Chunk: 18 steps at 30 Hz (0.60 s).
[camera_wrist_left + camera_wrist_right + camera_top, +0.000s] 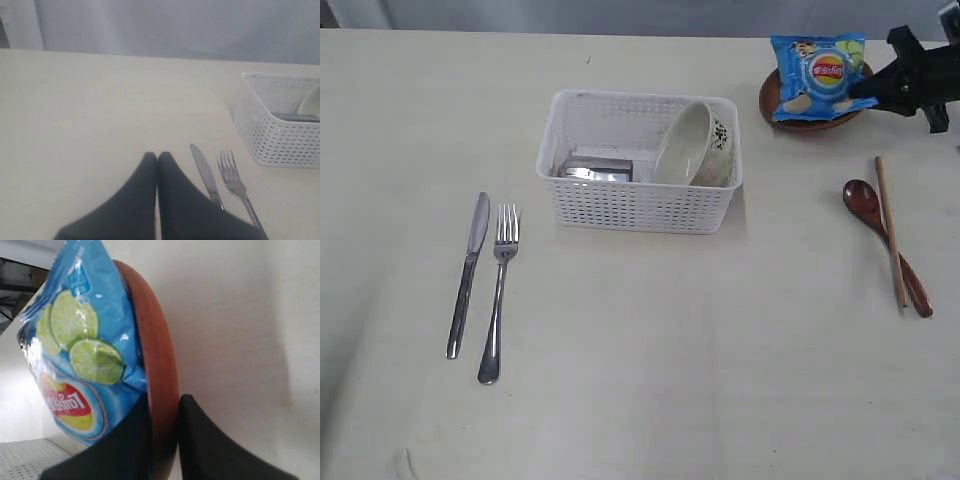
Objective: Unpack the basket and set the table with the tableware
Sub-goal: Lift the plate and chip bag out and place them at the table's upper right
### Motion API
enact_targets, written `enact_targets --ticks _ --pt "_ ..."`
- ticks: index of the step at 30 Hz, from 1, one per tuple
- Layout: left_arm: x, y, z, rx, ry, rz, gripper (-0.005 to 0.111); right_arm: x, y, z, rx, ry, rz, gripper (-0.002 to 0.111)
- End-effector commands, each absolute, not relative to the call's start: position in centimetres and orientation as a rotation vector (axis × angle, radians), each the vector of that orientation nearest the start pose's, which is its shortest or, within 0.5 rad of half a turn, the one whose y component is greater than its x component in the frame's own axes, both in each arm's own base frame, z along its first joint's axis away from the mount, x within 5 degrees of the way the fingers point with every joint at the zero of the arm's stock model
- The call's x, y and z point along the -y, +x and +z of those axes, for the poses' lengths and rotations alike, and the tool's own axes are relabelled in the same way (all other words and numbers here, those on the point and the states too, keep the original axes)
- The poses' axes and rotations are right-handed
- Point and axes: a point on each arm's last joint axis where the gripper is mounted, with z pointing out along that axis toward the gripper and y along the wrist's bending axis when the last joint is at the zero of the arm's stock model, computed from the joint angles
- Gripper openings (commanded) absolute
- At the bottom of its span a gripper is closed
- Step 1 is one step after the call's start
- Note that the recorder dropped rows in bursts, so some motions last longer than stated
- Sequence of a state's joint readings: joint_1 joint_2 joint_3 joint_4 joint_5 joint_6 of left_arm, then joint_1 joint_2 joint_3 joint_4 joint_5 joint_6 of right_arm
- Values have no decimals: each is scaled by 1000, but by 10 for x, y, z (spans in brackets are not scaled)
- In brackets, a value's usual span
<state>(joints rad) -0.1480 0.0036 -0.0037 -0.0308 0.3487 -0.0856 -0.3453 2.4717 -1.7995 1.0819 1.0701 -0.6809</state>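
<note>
while plate (pixel 156 365) is gripped, bag (pixel 75 340) rests.

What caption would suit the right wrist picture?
Black right gripper pinching the rim of a small brown round plate carrying a blue chip bag.

cream bowl (pixel 688 140) sideways in white basket (pixel 640 205)

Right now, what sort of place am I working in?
Probably a staged test bench rather than a home: a bare cream table against a plain grey backdrop, set with a white basket, a knife and fork, and a brown plate.
</note>
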Motion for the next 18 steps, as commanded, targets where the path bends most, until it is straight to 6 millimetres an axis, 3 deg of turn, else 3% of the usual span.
enact_targets --ticks 1,7,14,18 --pt "9 53 182 -1834 46 -195 0 114 474 84 -2485 366 1134 0" --pt "9 53 182 -1834 46 -195 0 120 473 83 -2478 386 1118 0" --pt "9 53 182 -1834 46 -195 0 120 473 83 -2478 387 1116 38" --pt "9 53 182 -1834 46 -195 0 121 473 93 -2465 362 1100 38"
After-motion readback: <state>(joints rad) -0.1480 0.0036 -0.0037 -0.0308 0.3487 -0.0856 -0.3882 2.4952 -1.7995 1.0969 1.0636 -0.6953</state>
